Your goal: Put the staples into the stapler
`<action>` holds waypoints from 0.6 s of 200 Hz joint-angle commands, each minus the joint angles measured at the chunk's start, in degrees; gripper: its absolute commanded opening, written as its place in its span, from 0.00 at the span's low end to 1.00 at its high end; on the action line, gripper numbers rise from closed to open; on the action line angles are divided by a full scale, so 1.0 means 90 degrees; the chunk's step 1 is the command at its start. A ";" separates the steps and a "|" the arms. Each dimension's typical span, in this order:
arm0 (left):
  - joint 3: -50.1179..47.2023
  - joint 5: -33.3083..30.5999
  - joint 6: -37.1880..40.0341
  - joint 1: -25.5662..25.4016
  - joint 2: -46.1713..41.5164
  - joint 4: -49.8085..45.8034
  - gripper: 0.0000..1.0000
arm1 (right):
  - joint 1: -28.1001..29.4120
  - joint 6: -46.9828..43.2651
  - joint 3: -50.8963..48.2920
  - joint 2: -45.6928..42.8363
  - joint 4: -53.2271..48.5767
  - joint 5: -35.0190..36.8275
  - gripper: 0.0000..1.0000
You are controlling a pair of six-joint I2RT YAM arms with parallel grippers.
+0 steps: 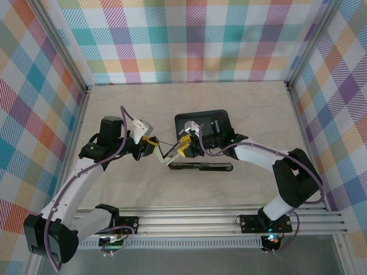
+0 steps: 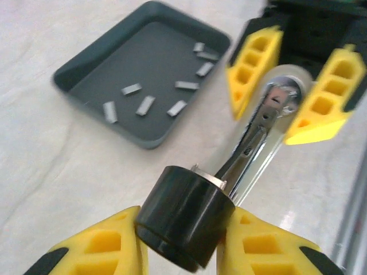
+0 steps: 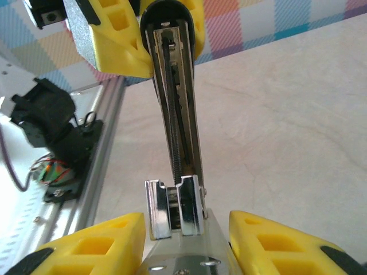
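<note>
This is a robot test lab — a pale table (image 1: 246,109) boxed in by bright checked walls (image 1: 195,40) on metal posts (image 1: 65,48), with a left arm (image 1: 71,192) and a right arm (image 1: 258,153) bolted to a metal rail (image 1: 195,220).

We see left claw (image 2: 182,243) clamped on the stapler (image 2: 186,215) at its black end. Open metal rail runs up to right claw (image 2: 289,86), fingers flanking its shiny tip; contact unclear. Several staples (image 2: 145,105) lie loose in the dark tray (image 2: 143,137) on the table (image 2: 51,177), near the middle.
</note>
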 commanded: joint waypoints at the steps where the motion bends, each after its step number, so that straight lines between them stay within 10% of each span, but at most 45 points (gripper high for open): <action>1: -0.0183 -0.2938 -0.1046 0.0423 0.0174 -0.0037 0.00 | -0.0087 0.0405 0.0038 -0.0040 0.1017 -0.0310 0.00; 66: -0.0534 -0.3881 -0.1672 0.0640 0.0296 -0.0314 0.03 | 0.0172 0.0505 0.0357 0.0674 0.1640 -0.0197 0.00; 120: -0.0384 -0.3138 -0.1714 0.0666 0.0723 -0.0387 0.04 | 0.0329 0.0959 0.0636 0.1132 0.2002 0.0368 0.00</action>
